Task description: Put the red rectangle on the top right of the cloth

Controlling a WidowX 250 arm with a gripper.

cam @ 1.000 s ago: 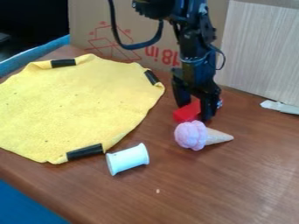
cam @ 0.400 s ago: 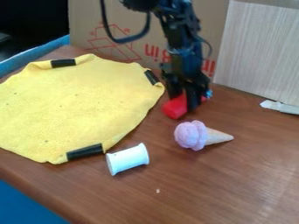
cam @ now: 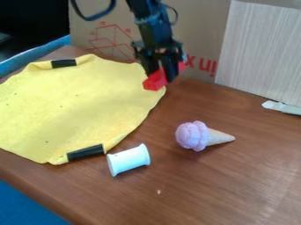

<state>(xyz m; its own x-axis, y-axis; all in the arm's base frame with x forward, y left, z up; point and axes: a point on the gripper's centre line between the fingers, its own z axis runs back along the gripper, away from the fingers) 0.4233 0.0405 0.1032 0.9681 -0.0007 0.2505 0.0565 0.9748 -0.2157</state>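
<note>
Carried up and leftward from its earlier place near the ice-cream cone (cam: pixel 192 136), the red rectangle (cam: pixel 154 81) is now at the right edge of the yellow cloth (cam: pixel 76 110), near the upper right corner. The end effector (cam: pixel 162 78) has it clamped between its fingers, with red sticking out on both sides — a hold around the middle that probably keeps it balanced. It seems held aloft so it can clear the cloth's rim — a little more leftward travel, then lowering, should settle it there.

Black arm, looping dark cable
</note>
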